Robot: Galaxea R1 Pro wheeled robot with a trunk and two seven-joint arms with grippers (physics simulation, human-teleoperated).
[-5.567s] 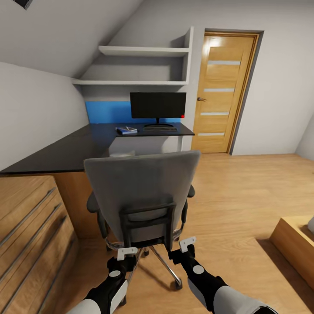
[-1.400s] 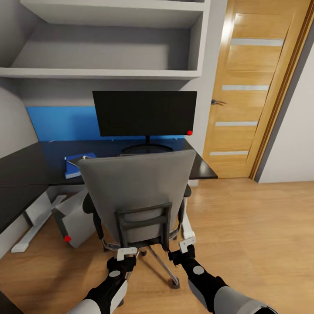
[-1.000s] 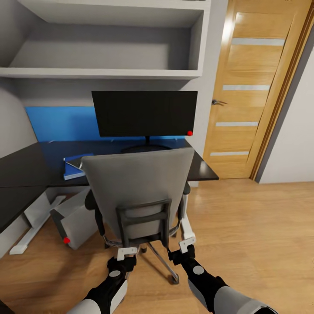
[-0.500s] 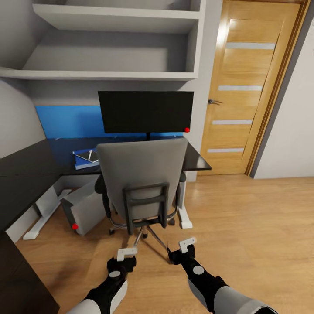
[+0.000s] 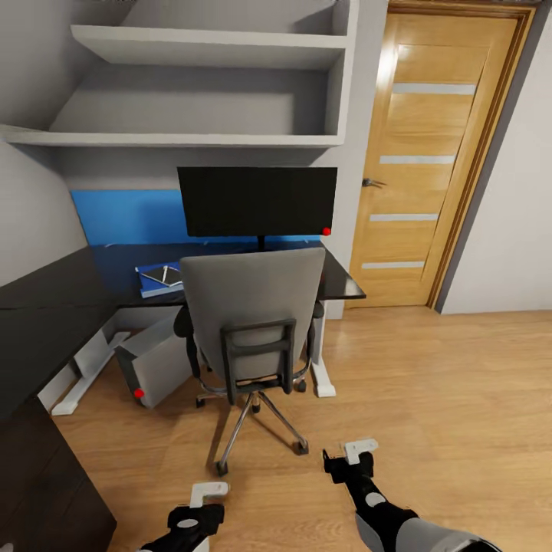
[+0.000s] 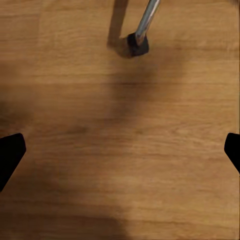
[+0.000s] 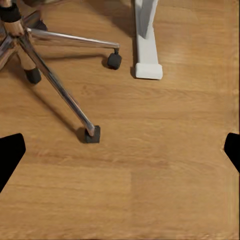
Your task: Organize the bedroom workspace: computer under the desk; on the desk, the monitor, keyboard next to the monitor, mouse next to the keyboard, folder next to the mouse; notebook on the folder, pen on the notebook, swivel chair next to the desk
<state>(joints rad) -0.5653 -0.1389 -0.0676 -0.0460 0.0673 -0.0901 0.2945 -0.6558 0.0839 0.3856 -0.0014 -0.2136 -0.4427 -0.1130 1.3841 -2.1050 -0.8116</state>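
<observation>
The left gripper [image 5: 205, 491] sits at about 7 o'clock in the head view and the right gripper [image 5: 356, 451] at about 5 o'clock, both low over the wooden floor [image 5: 429, 399] and well apart from the chair. Each wrist view shows its own gripper's dark fingertips [image 6: 11, 155] spread to the picture's edges with nothing between them, so both are released; the head view shows only their pale tops, too small to judge the jaws.

The left wrist view catches one chrome leg and castor [image 6: 138, 44] of the swivel chair [image 5: 253, 322] over bare floor. The right wrist view shows more: the chrome base [image 7: 55, 80] with three castors, and a white foot of the desk [image 7: 146, 55] just beside one of them. The chair's seat and whatever may lie on it are hidden behind its tall back in the head view.

Beyond the chair, toward 12 o'clock, the monitor [image 5: 257, 201] stands on the black tabletop [image 5: 46, 291]; its foot is hidden by the chair back. At about 10 o'clock the blue folder [image 5: 149, 276] lies on the tabletop with the dark notebook [image 5: 165, 274] on it, partly cut off by the chair; a pen cannot be made out. Under the tabletop, at 9 o'clock from the chair base, the grey computer [image 5: 153, 364] stands tilted on the floor. A wooden door [image 5: 429, 153] stands at 2 o'clock and wall shelves [image 5: 207, 46] hang above the monitor.
</observation>
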